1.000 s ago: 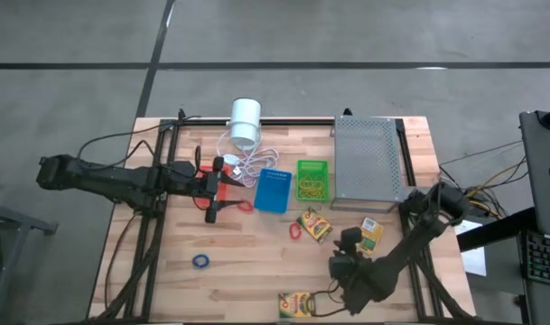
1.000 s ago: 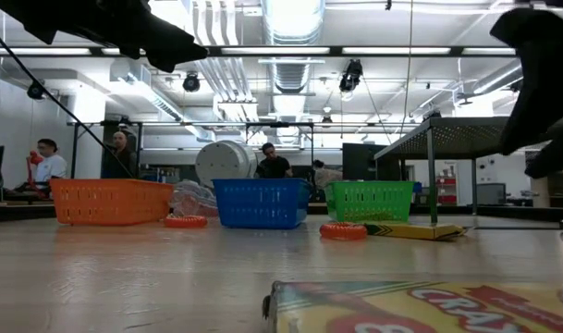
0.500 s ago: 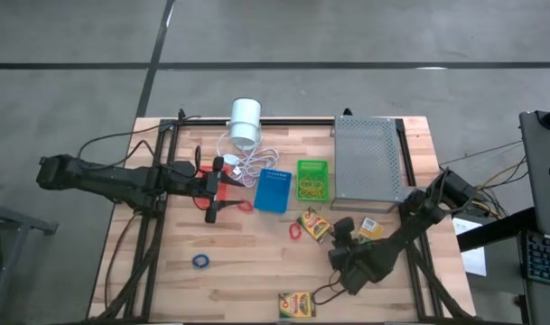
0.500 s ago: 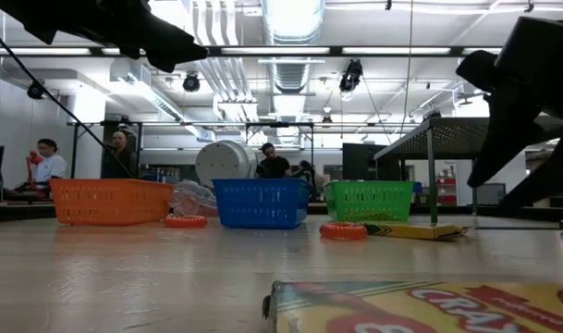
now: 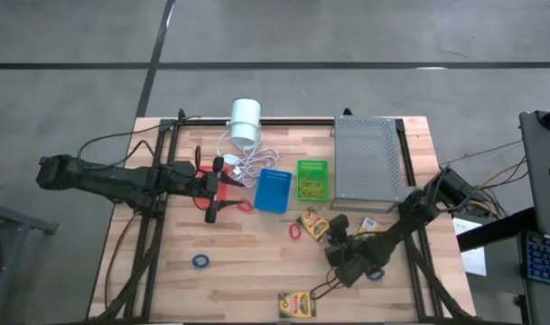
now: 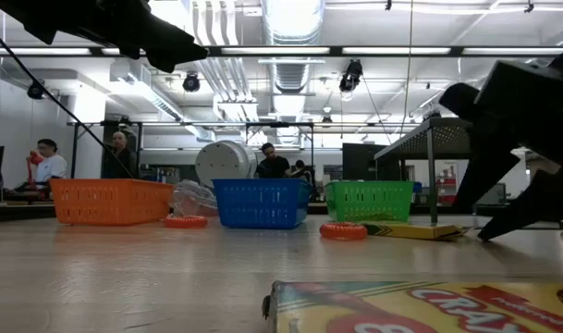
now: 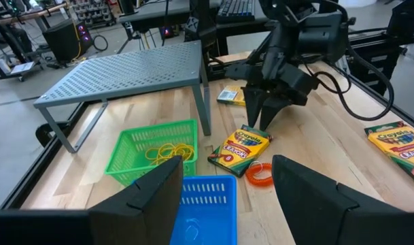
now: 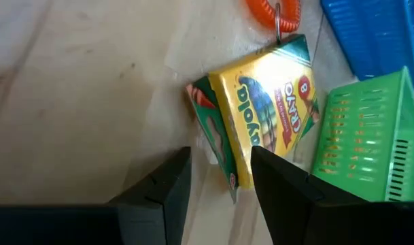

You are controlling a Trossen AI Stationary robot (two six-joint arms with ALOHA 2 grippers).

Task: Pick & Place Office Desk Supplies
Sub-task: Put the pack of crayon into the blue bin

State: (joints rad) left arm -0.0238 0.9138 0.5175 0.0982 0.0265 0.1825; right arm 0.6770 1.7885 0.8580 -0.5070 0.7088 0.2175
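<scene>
Since the earlier frame, right hand (image 5: 339, 236) has advanced from the near crayon box (image 5: 296, 305) toward the middle crayon box (image 5: 315, 225); part open, empty. Judged step: approach. Next: straddle, close. Left hand (image 5: 222, 183) idles part open by the blue basket (image 5: 272, 190).

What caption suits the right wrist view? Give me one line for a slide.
Right claw, open and empty, poised over a yellow crayon box lying beside the green basket on the wooden table.

Table: pale wooden plank top (image 5: 256, 262), smooth.
Tray: big grey metal tray (image 7: 125, 71), full of little holes, matt.
Baskets: green plastic basket (image 7: 149, 153), blue plastic basket (image 7: 203, 204).
Box: yellow-green cardboard crayon box (image 8: 271, 95), shiny.
</scene>
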